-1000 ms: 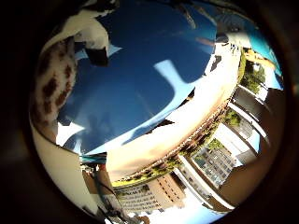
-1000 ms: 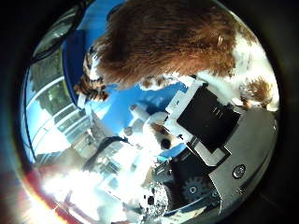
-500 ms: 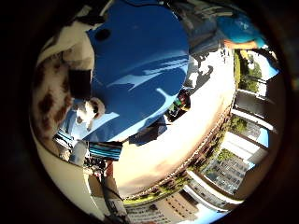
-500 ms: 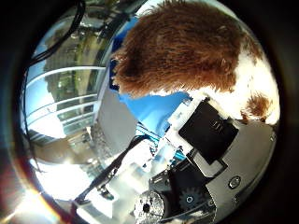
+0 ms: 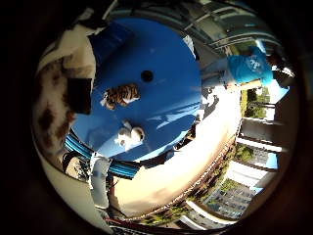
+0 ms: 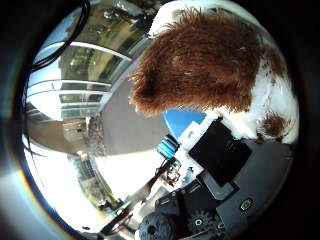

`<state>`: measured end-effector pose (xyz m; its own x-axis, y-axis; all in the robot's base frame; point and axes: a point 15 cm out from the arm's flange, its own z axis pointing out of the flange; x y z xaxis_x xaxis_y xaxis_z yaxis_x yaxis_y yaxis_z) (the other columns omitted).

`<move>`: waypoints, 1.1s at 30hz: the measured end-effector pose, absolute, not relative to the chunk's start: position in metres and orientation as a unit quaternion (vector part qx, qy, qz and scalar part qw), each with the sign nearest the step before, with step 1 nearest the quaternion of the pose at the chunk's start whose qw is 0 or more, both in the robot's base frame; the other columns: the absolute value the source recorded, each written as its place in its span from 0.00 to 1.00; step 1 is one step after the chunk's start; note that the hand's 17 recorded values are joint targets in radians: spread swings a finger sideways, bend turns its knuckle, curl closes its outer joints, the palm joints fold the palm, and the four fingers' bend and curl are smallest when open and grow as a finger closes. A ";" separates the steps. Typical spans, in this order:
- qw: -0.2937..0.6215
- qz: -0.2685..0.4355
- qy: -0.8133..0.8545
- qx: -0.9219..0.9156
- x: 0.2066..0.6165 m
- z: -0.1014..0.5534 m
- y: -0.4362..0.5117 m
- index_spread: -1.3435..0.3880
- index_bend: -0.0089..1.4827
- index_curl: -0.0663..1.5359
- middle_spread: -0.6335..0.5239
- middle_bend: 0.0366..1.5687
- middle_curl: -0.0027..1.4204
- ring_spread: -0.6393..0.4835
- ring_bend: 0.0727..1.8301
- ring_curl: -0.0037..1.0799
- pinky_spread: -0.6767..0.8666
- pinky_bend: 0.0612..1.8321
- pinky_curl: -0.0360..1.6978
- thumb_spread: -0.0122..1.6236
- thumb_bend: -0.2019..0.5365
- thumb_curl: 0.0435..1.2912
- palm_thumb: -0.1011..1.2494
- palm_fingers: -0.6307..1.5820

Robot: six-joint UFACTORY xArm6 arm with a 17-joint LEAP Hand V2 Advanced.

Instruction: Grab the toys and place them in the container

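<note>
A brown and white plush toy (image 6: 205, 65) fills much of the right thumb side palm view, close against the palm. My hand (image 6: 215, 160) shows its white and black fingers curled against it. In the right little finger side palm view, the toy's spotted cream fur (image 5: 49, 98) lies beside a dark finger part (image 5: 78, 93). Far below is a round blue table (image 5: 161, 54). On it lie a small striped brown toy (image 5: 120, 95) and a small white toy (image 5: 129, 135). A person in a teal shirt (image 5: 245, 69) stands beside the table.
The blue table has a dark hole (image 5: 147, 75) near its middle and stands on pale paving (image 5: 186, 162). Railings and buildings (image 5: 235, 191) lie beyond. The right thumb side palm view shows a pale floor (image 6: 130, 130) and railings (image 6: 70, 95).
The whole picture has shifted: the table now looks smaller and farther away, with its full round top and the two small toys in view. The plush stays against the palm.
</note>
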<state>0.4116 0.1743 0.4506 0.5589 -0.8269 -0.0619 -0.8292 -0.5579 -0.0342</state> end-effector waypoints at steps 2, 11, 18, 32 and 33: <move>0.036 0.017 0.468 -0.883 0.416 0.442 0.201 0.11 0.45 0.47 0.36 0.82 0.76 0.45 0.81 0.81 0.53 0.86 0.53 0.65 0.26 0.65 0.80 0.65; 0.066 0.019 0.511 -0.857 0.435 0.403 0.290 0.09 0.42 0.62 0.37 0.83 0.76 0.46 0.83 0.80 0.52 0.88 0.53 0.64 0.25 0.68 0.79 0.64; 0.076 0.025 0.525 -0.847 0.455 0.353 0.340 0.09 0.40 0.73 0.38 0.85 0.75 0.46 0.83 0.80 0.52 0.88 0.53 0.63 0.25 0.70 0.78 0.64; 0.049 0.037 0.548 -0.834 0.478 0.288 0.346 0.09 0.38 0.86 0.38 0.83 0.73 0.47 0.83 0.77 0.52 0.85 0.53 0.63 0.21 0.68 0.68 0.64; 0.048 0.038 0.549 -0.834 0.480 0.285 0.345 0.10 0.39 0.85 0.39 0.81 0.71 0.50 0.80 0.74 0.53 0.83 0.52 0.64 0.21 0.67 0.66 0.64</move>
<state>0.4796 0.3451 0.2853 0.3942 -0.9117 -0.1158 -0.9189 -0.3926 -0.0378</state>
